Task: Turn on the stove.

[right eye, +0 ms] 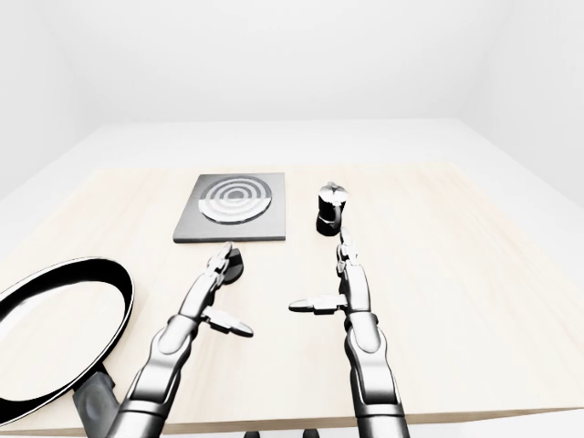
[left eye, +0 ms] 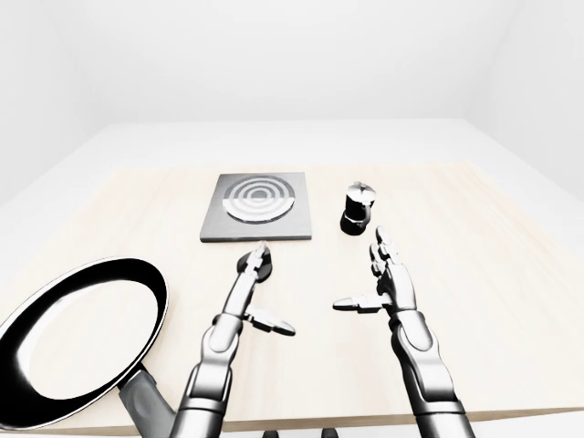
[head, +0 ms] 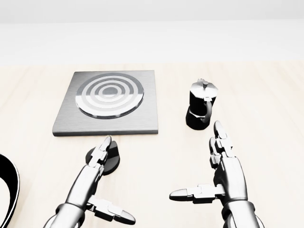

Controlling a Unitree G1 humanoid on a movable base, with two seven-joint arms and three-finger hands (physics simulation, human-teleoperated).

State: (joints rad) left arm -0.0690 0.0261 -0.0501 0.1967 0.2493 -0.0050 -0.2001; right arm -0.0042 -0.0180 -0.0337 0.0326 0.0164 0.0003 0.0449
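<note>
- No brand, label or writing can be read on anything here.
- The stove (head: 108,104), a square grey plate with concentric silver rings, lies flat on the pale wooden worktop (head: 266,109), upper left of centre in the head view.
- Its black round knob (head: 110,160) sits on the worktop just below the stove's lower edge, apart from the plate.
- My left hand (head: 92,178) reaches over the knob; the fingers (head: 102,151) are spread open, tips resting over the knob's top, thumb out to the side.
- My right hand (head: 227,173) hovers open, fingers straight, thumb pointing left, just below the black moka pot (head: 201,110).
- The moka pot stands upright, right of the stove, with bare worktop between them.
- A black frying pan (left eye: 82,338) lies at the left-eye view's lower left, near the worktop's bottom edge.
- Wide bare worktop lies to the right of my right hand.
</note>
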